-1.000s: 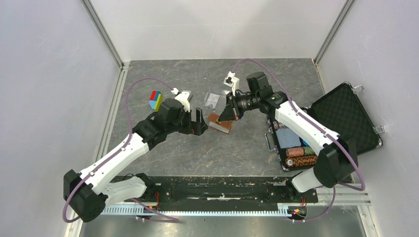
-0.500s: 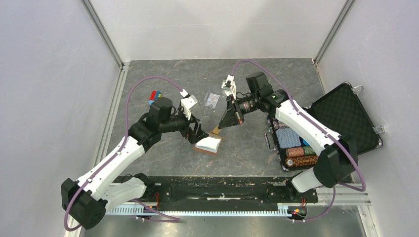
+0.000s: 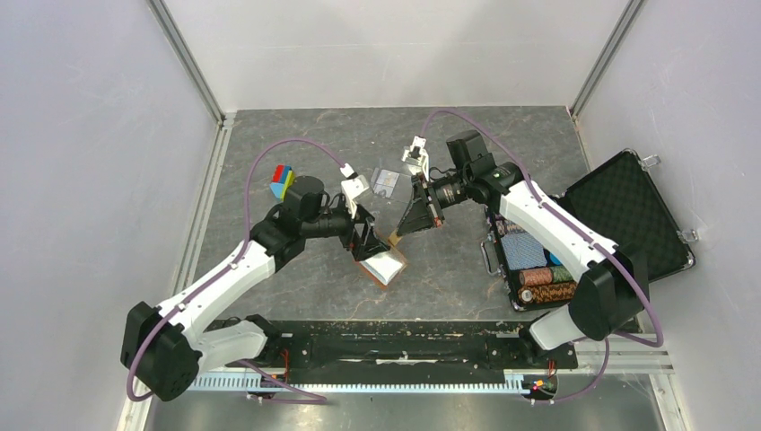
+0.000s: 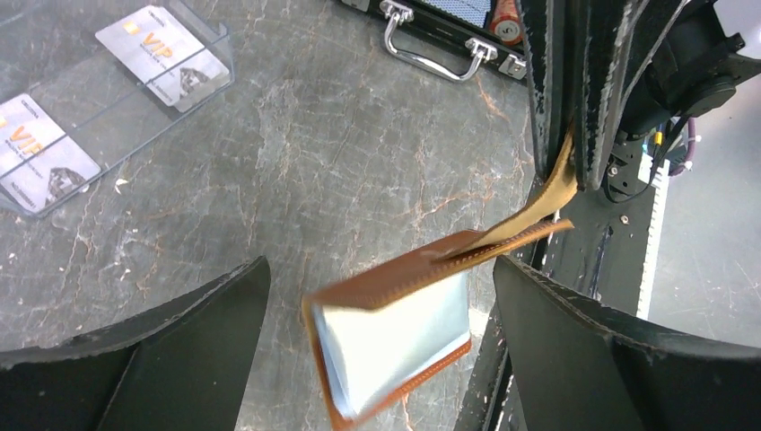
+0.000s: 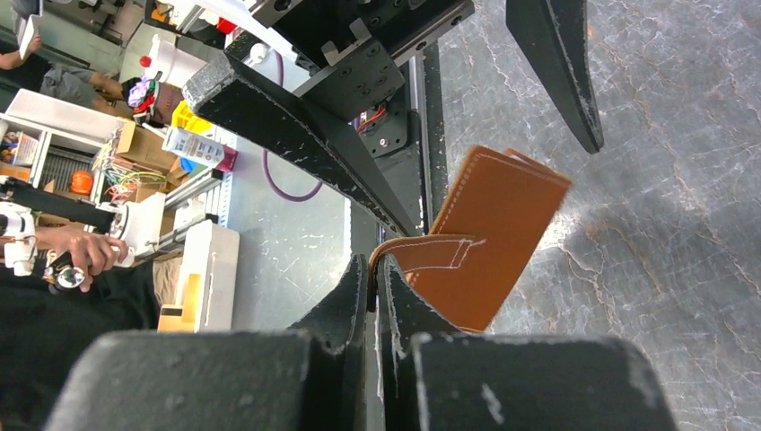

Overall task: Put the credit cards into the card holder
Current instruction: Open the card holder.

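Right gripper [image 5: 372, 269] clamps the tab [image 5: 429, 252] of a blurred brown leather folding wallet [image 4: 395, 334] hanging between the left gripper's [image 4: 379, 269] wide-spread, empty fingers

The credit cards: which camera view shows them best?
The left wrist view: both credit cards lie face up in the clear tray, print visible. The top external view shows them tiny; the right wrist view misses them.
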`<move>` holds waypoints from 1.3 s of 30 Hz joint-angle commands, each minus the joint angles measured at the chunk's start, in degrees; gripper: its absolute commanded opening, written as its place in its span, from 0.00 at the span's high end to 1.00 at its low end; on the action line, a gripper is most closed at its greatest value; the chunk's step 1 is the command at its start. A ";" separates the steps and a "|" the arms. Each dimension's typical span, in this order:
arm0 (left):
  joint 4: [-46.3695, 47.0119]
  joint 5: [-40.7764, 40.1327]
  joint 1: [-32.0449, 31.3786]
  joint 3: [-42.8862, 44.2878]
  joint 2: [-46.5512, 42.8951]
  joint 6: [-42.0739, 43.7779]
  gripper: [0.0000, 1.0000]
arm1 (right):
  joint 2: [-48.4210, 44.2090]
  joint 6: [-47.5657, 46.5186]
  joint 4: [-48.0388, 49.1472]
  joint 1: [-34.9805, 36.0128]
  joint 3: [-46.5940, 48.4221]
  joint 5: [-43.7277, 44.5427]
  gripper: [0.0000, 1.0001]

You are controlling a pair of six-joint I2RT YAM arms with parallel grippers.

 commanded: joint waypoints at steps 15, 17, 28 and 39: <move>4.71 -0.45 -2.69 -0.37 3.72 -0.75 0.20 | 1.83 -0.62 0.72 -0.03 2.65 -4.60 1.00; 4.63 -0.57 -2.78 -0.23 4.23 -1.30 0.35 | 1.98 -0.59 0.78 0.00 2.77 -4.62 1.00; 2.47 3.06 -2.78 2.10 3.68 -4.04 0.98 | 1.31 0.60 2.51 -2.02 2.59 3.58 0.56; 0.78 8.62 -2.70 6.03 1.78 -7.96 0.98 | -6.24 -0.89 5.05 -4.71 -6.88 2.78 0.09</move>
